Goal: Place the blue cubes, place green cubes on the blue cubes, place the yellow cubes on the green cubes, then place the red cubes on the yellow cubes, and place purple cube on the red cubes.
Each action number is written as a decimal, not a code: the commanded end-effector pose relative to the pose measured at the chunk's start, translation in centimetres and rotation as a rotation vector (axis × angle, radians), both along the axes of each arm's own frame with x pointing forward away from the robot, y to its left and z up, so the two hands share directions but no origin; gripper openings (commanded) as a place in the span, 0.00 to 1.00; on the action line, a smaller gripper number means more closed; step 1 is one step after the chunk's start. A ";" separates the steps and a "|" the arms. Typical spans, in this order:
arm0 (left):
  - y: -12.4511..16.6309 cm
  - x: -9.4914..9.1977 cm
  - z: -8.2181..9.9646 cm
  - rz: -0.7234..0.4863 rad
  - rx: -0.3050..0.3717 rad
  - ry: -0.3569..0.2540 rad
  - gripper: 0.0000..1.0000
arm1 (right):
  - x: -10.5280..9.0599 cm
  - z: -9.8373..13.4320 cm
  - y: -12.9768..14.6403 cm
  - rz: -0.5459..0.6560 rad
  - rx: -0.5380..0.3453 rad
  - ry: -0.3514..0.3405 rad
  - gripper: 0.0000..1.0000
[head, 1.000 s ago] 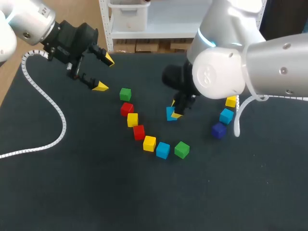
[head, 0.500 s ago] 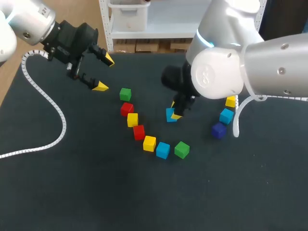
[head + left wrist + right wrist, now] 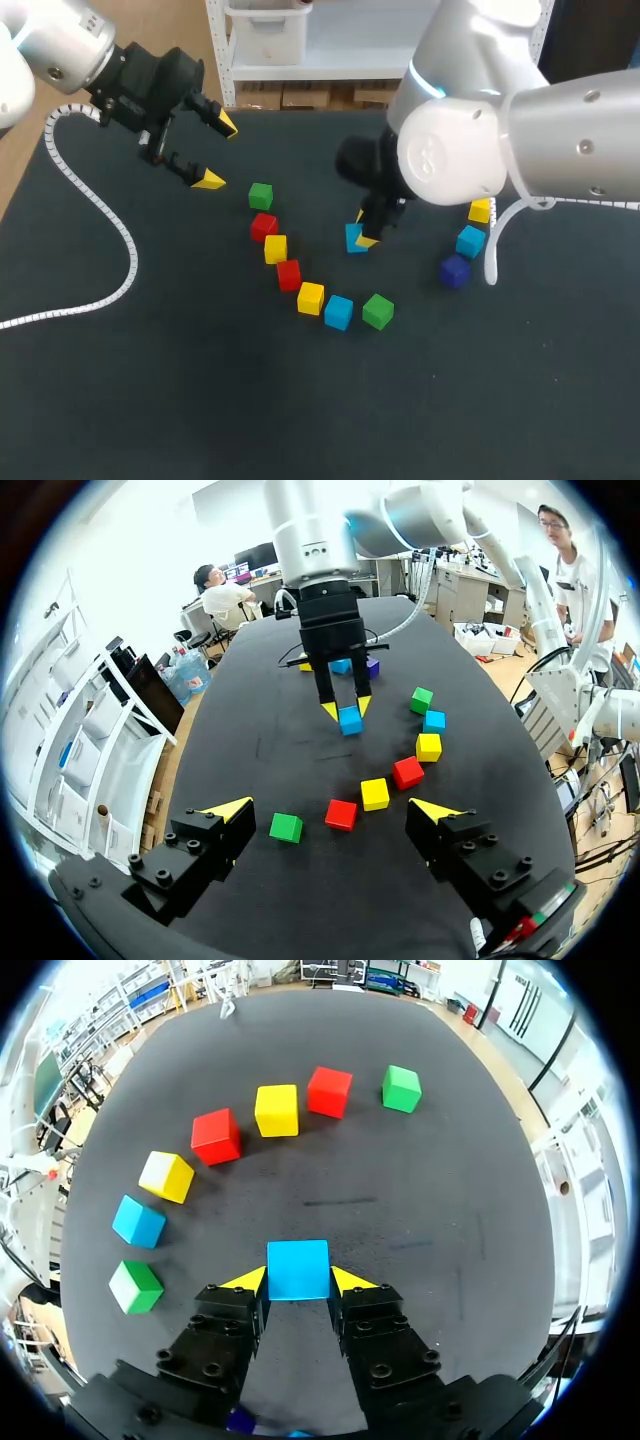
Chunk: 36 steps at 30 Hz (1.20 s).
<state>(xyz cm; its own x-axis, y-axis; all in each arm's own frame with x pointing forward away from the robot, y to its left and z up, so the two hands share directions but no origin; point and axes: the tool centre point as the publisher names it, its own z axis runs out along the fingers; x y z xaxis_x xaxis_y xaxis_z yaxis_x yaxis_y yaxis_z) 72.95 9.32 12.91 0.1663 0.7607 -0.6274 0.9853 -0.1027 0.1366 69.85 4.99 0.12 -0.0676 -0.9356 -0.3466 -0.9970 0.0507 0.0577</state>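
My right gripper (image 3: 363, 236) is shut on a blue cube (image 3: 354, 238) near the table's middle, low over the black top; both yellow tips press its sides (image 3: 298, 1269). An arc of cubes lies to its left: green (image 3: 261, 195), red (image 3: 264, 227), yellow (image 3: 276, 248), red (image 3: 289, 274), yellow (image 3: 311, 298), blue (image 3: 338, 312), green (image 3: 378, 311). To the right, partly behind my right arm, sit a yellow cube (image 3: 481, 211), a blue cube (image 3: 470, 241) and the purple cube (image 3: 455, 271). My left gripper (image 3: 216, 152) hangs open and empty at the back left, above the table.
A white coiled cable (image 3: 95, 215) trails from my left arm across the table's left side. The black tabletop (image 3: 300, 400) is bare in front of the arc. My right arm's bulky elbow (image 3: 450, 150) looms over the back right.
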 end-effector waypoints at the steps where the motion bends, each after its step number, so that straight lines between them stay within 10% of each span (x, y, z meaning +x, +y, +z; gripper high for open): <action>1: 0.0 0.2 0.0 -0.003 0.002 0.003 1.00 | 0.1 0.0 -0.2 -0.003 0.003 0.000 0.00; 36: 0.0 0.2 0.0 -0.003 0.002 0.003 1.00 | 0.1 -0.4 0.4 0.015 -0.003 0.018 0.02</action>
